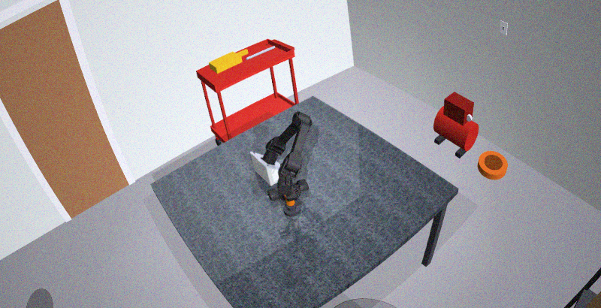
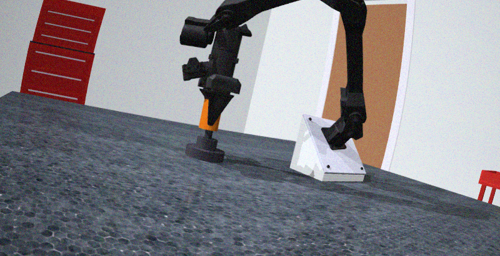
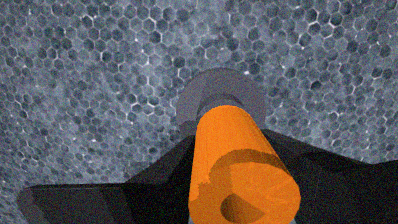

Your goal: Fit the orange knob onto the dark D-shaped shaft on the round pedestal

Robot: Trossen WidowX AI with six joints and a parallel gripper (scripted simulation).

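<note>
My gripper (image 2: 210, 114) is shut on the orange knob (image 1: 290, 202) (image 2: 204, 120) (image 3: 227, 135), which is upright between the fingers. The dark shaft (image 2: 208, 133) shows as a short length below the knob, above the stepped round pedestal (image 1: 291, 211) (image 2: 204, 154) (image 3: 220, 80). The knob's lower end is at the shaft's upper part, with a gap between knob and pedestal. Whether the shaft's tip is inside the hole cannot be seen. In the wrist view the knob covers the shaft, and a dark recess shows in its near end. The shaft's flat side is hidden.
The arm's white wedge-shaped base (image 1: 265, 169) (image 2: 335, 160) stands on the dark table (image 1: 357, 221) (image 2: 139, 192), behind the pedestal in the top view and right of it in the exterior view. A red cart (image 1: 252, 67) is beyond the table.
</note>
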